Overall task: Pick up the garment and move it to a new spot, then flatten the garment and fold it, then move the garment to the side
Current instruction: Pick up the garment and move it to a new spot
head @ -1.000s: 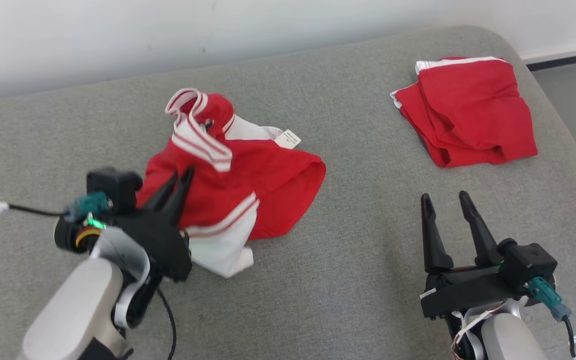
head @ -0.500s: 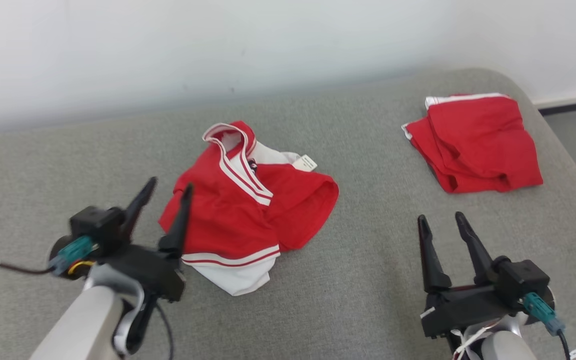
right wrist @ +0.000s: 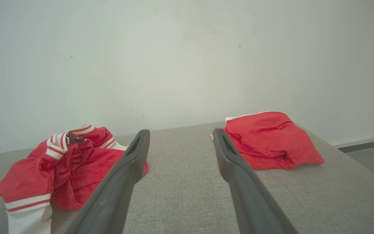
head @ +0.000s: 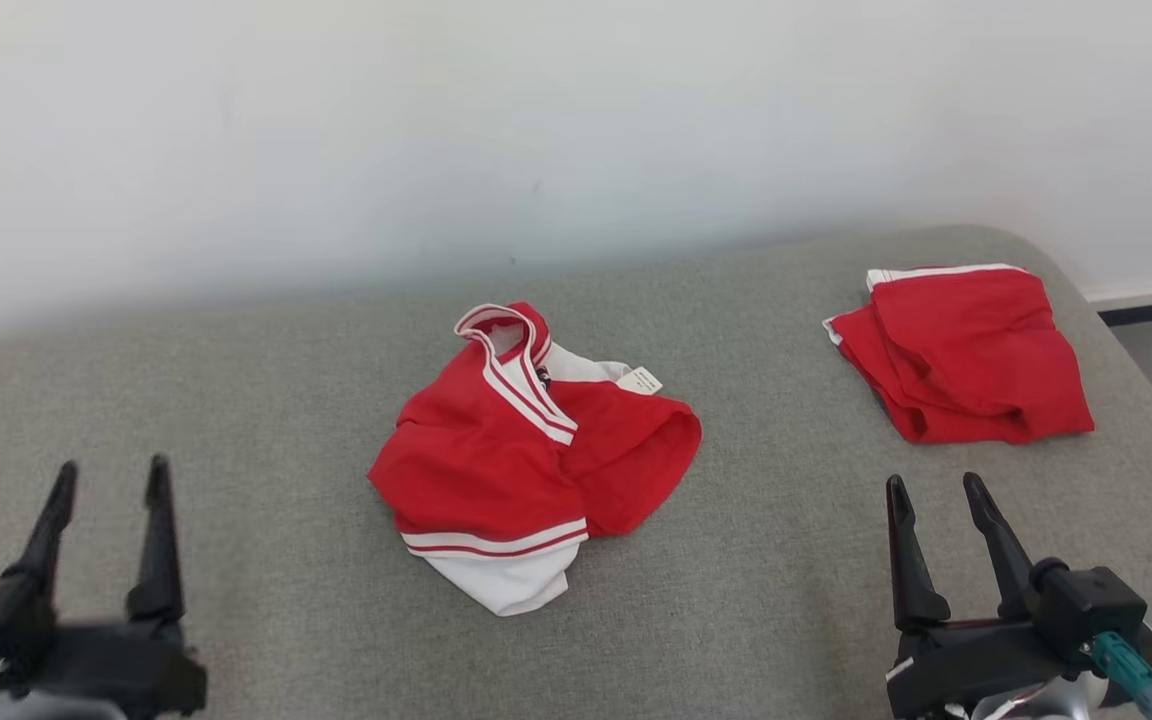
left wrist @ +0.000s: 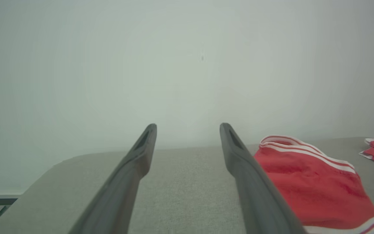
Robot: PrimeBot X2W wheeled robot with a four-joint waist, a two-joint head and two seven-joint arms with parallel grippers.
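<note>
Both pairs of jaws stand spread and empty, held well above the near part of the counter (head: 236, 400), touching no cloth. The garment (head: 526, 470), red with white striped bands, lies in a loose heap ahead of them: forward and to the right of the left jaws, forward and to the left of the right jaws, well apart from both. I judge it is placed there because that middle stretch has bare counter on every side, which is the room I need for flattening. With the jaws back and wide, I can come in from both sides at once.

Beyond the right jaws, near the far corner, a second red piece (head: 966, 355) sits folded. I take that to be the side spot.

The head view gives me the whole layout and a white label (head: 642, 380) at the heap's far edge. The left wrist view shows how high the striped band stands, just right of that arm's right finger. The right wrist view shows the bunched neckline with a small dark mark in it, though I cannot tell whether that is a button or a print.
</note>
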